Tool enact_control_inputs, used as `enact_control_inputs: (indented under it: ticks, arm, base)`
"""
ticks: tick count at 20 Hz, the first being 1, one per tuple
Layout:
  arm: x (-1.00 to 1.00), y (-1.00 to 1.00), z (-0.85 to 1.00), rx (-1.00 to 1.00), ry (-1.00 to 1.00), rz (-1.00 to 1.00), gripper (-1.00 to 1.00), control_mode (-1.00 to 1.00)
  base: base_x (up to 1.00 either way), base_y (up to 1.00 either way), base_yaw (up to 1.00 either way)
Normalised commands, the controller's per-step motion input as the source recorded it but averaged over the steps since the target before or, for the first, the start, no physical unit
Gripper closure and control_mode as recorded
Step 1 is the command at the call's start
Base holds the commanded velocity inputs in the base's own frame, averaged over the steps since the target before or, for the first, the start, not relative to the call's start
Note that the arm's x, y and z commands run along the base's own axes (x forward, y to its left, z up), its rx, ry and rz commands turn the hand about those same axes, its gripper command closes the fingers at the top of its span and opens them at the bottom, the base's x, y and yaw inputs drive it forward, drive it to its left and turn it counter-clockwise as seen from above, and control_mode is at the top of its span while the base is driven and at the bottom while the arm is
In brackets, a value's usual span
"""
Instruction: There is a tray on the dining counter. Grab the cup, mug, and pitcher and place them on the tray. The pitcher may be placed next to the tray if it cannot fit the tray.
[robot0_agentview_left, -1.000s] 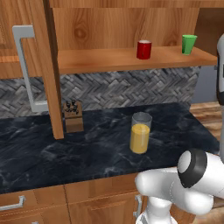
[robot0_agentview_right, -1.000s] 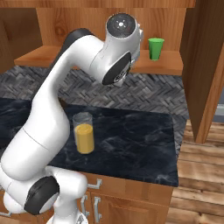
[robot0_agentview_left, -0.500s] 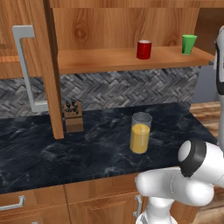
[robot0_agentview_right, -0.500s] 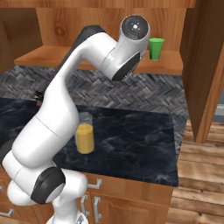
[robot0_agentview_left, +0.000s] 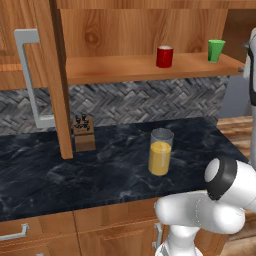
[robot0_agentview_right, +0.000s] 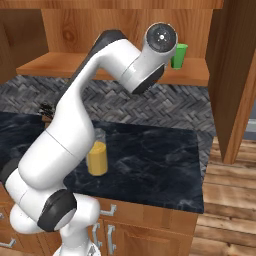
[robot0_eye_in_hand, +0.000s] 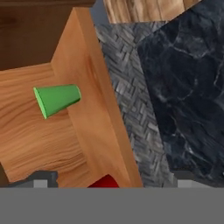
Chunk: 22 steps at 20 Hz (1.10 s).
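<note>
Cup (robot0_agentview_left: 216, 50) standing upright near the right end of the wooden shelf (robot0_agentview_left: 125, 69), green and handleless; in the right base view the cup (robot0_agentview_right: 178, 55) is peeking out just behind the arm's (robot0_agentview_right: 90, 120) upper joint. Hand view is showing the cup (robot0_eye_in_hand: 57, 99) sideways only because the camera is tilted, sitting on the shelf board.

Mug (robot0_agentview_left: 164, 56) standing on the same shelf, left of the cup and well apart from it, white inside showing at the rim. A sliver of red (the mug (robot0_eye_in_hand: 103, 183), most likely) is showing at the bottom edge of the hand view.

Pitcher (robot0_agentview_left: 160, 151) standing upright on the counter (robot0_agentview_left: 50, 175) below the shelf, roughly half full of orange liquid; in the right base view the pitcher (robot0_agentview_right: 97, 158) is partly hidden by the arm.

Gripper: fingertips are barely showing at the bottom of the hand view, too little to tell whether open or closed.

Knife block (robot0_agentview_left: 83, 133) sitting against the herringbone backsplash (robot0_agentview_left: 135, 102), beside a wooden upright.
</note>
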Motion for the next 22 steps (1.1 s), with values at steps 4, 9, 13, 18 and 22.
enact_control_inputs:
  ticks: [4, 9, 13, 18, 22]
  arm:
    - [0.07, -0.02, 0.0, -0.05, -0.12, 0.0, -1.0, -1.0]
    - [0.19, 0.0, 0.0, -0.06, -0.05, 0.0, -1.0, -1.0]
    - [0.15, 0.0, 0.0, -0.11, 0.0, -0.01, -1.0, -1.0]
    - [0.11, -0.01, 0.0, -0.11, 0.0, -0.01, -1.0, -1.0]
    - [0.07, -0.03, 0.0, -0.11, 0.0, 0.0, -1.0, -1.0]
  base:
    - [0.0, 0.0, 0.0]
    - [0.0, 0.0, 0.0]
    - [0.0, 0.0, 0.0]
    - [0.0, 0.0, 0.0]
    - [0.0, 0.0, 0.0]
